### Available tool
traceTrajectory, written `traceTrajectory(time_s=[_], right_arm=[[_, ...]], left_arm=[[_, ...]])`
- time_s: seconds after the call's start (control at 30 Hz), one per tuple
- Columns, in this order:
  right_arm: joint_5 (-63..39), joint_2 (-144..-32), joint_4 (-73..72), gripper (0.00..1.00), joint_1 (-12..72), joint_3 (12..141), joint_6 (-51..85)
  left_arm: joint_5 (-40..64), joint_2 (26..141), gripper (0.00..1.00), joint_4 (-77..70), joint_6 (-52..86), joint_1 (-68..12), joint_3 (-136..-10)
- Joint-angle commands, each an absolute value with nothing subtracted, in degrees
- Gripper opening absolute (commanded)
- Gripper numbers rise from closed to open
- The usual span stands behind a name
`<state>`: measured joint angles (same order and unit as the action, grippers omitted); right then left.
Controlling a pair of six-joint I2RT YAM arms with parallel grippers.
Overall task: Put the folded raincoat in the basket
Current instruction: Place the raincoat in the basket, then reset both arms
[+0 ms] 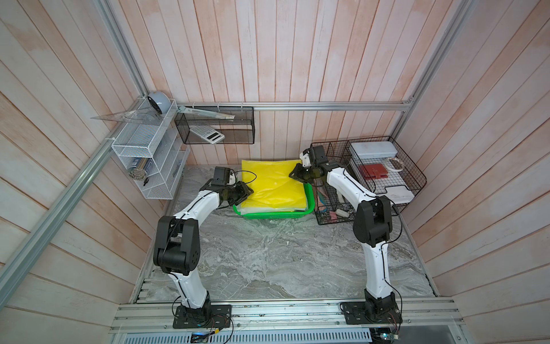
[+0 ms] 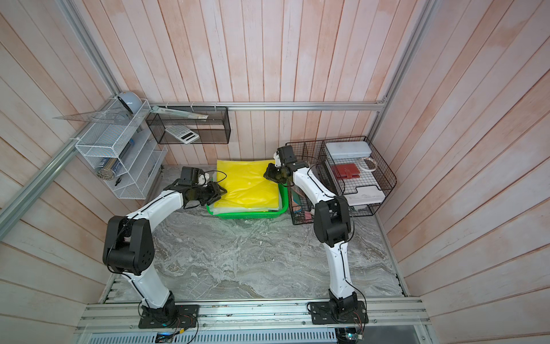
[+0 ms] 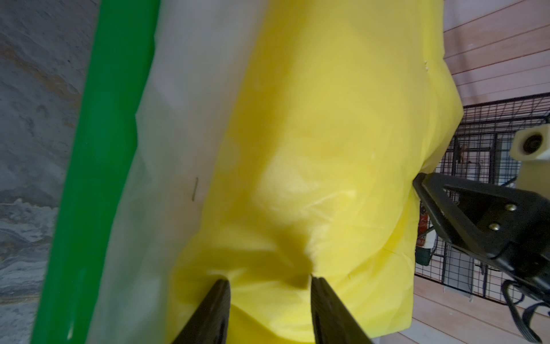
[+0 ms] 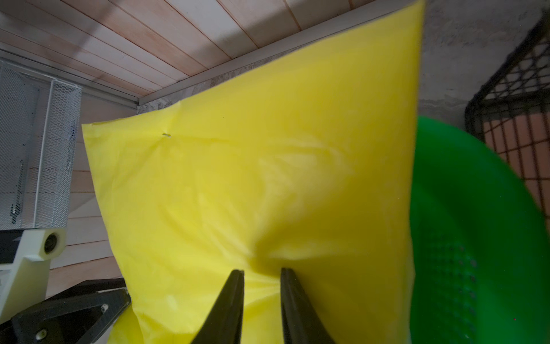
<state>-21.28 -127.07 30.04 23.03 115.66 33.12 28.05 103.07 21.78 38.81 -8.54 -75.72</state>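
Observation:
The folded raincoat [image 1: 273, 184] [image 2: 248, 186] is a flat yellow pack with a pale clear layer under its near edge. It lies tilted over the green basket [image 1: 276, 215] [image 2: 253, 215], its near part inside the rim and its far edge raised toward the wall. My left gripper [image 1: 248, 192] [image 3: 269, 280] is shut on the raincoat's [image 3: 327, 149] left edge, and the fabric puckers between its fingers. My right gripper [image 1: 294, 174] [image 4: 262, 271] is shut on the raincoat's [image 4: 268, 178] far right corner. The basket rim [image 3: 98, 178] [image 4: 476, 238] shows beside the pack in both wrist views.
A black wire-grid organiser [image 1: 369, 178] full of small items stands right against the basket's right side. A white mesh shelf [image 1: 148, 158] hangs on the left wall, and a black mesh box [image 1: 214, 125] with a calculator hangs on the back wall. Grey marble tabletop [image 1: 268, 259] stretches in front.

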Motion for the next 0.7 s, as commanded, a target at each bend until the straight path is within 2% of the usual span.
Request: traceTrajectory(time_s=[0.0,0.13,0.27,0.37,0.47,0.57,0.67], right_arm=[[-21.4,-124.0,32.3,0.29,24.5,117.1,31.0],[-17.4,-117.3,35.7,0.35,26.6,117.6,26.1],[-11.9,-105.6,34.1,0.43,29.4,109.7,20.5],[-6.4,-93.8,27.1,0.49,31.1,95.5,16.4],[0.5,-80.3,15.1,0.62,31.3,76.4,13.9],[11.7,-67.3,0.7,0.81,31.0,55.7,11.0],[21.4,-58.3,-8.6,0.84,30.3,39.9,7.0]], left_arm=[[27.5,100.6,0.49,22.6,38.3,-8.2,-75.2],[25.1,93.9,0.54,25.1,37.8,-8.2,-76.2],[18.1,82.3,0.59,26.9,35.7,-8.3,-74.1],[11.1,71.7,0.61,25.9,33.6,-8.3,-68.6],[3.4,59.9,0.66,20.3,30.5,-9.0,-57.9],[-4.0,47.4,0.79,10.8,27.3,-9.7,-43.8],[-13.8,38.1,0.89,5.7,26.1,-9.8,-32.8]])
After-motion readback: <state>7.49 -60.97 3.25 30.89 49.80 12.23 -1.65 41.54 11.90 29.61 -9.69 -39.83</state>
